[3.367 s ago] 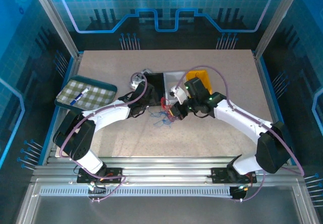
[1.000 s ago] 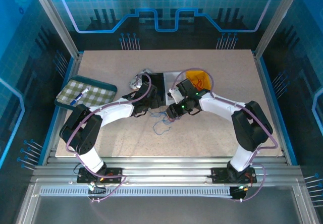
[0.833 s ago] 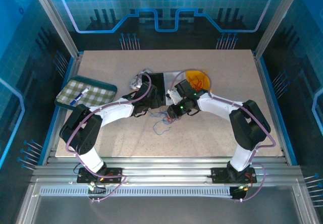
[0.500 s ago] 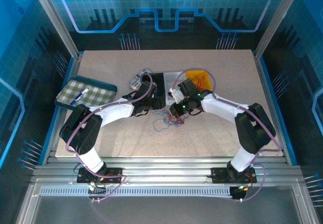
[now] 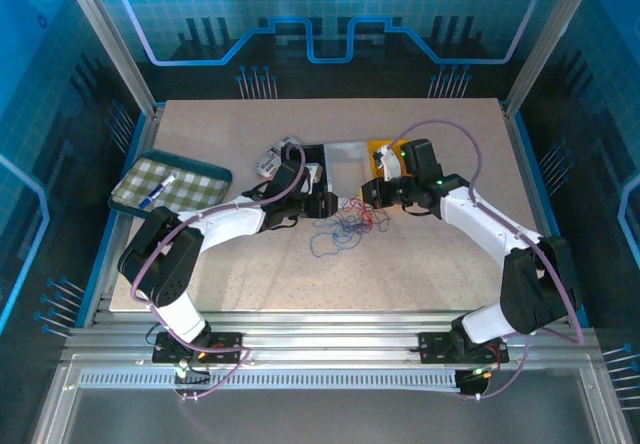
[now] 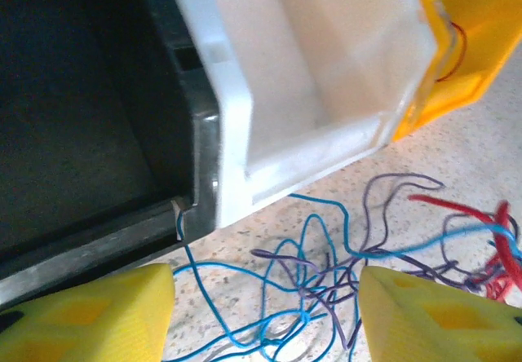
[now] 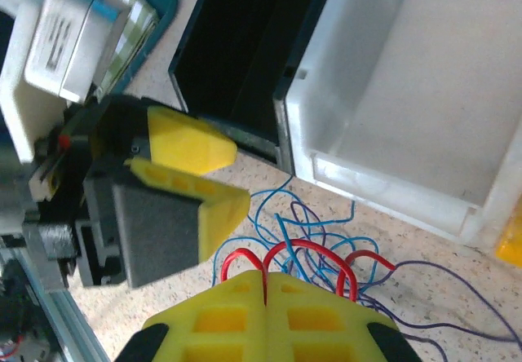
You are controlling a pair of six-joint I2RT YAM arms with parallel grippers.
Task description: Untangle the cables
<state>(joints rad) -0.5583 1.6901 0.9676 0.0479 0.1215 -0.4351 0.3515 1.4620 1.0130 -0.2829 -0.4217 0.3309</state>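
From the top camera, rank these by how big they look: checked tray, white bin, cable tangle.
1. checked tray, clearly the largest.
2-3. white bin and cable tangle: the loose spread covers about as much as the bin, too close to rank.

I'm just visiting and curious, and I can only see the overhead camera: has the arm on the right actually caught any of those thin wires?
Observer: It seems so. Its wrist camera shows the right end effector shut, with loops of red cable rising from its tips.
Operator: And the other arm?
Observer: The left end effector is open, its yellow fingers wide apart, gripping nothing.
Operator: Is the bundle knotted?
Observer: Yes, blue cable and thin grey-purple cable cross each other repeatedly on the table between those fingers.
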